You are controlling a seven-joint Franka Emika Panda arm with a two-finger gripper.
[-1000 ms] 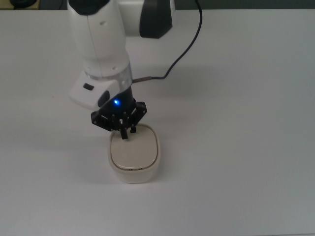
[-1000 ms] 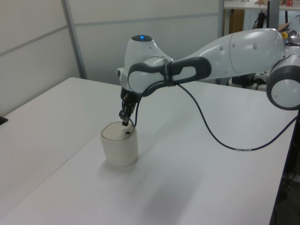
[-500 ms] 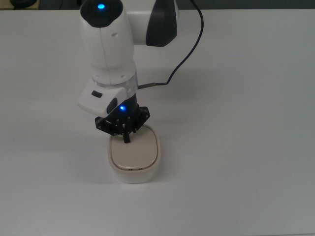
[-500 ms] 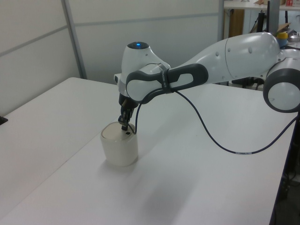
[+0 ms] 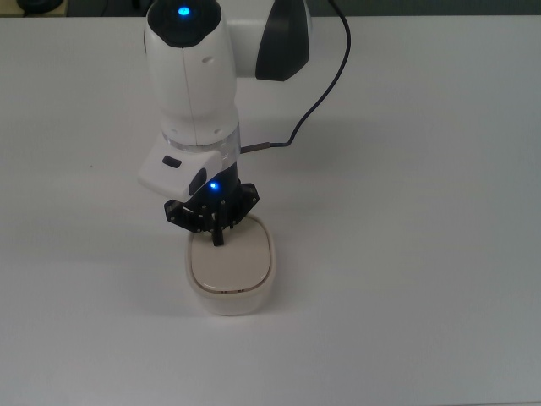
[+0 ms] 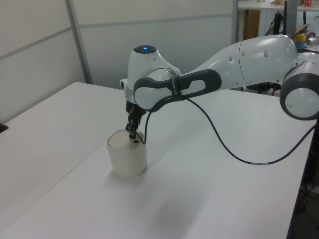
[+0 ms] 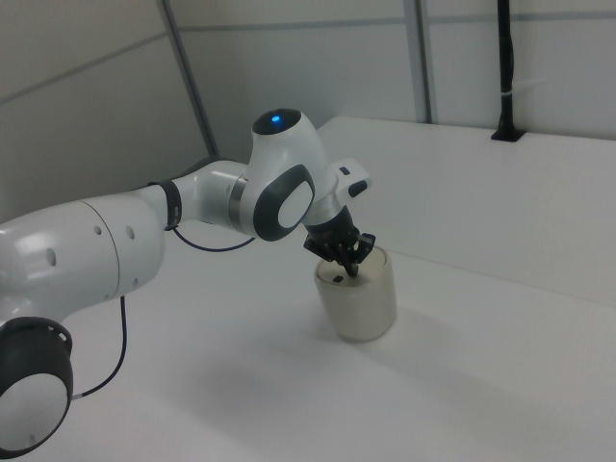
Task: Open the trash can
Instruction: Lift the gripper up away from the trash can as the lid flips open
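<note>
The trash can [image 5: 241, 271] is a small cream bin with a smooth lid that lies flat and shut. It stands on the white table [image 5: 406, 254]. My gripper [image 5: 219, 238] points down at a slant with its fingers drawn together, and its tips rest on the lid near the edge at the top view's upper left. In the left view the gripper [image 6: 132, 135] touches the top of the trash can [image 6: 127, 159] just beside a tiny black button [image 6: 135, 142]. The right view shows the gripper [image 7: 351, 270] on the lid of the trash can [image 7: 361, 298].
A black cable [image 5: 317, 93] hangs from the arm and loops low over the table [image 6: 239, 154] behind the bin. Wall panels [image 6: 45, 45] stand along the table's far side in the left view. The table's edge [image 6: 299, 199] runs down the left view's right.
The arm's wrist has moved only a little and the fingertips are still at the lid. The lid stays shut and the bin has not moved.
</note>
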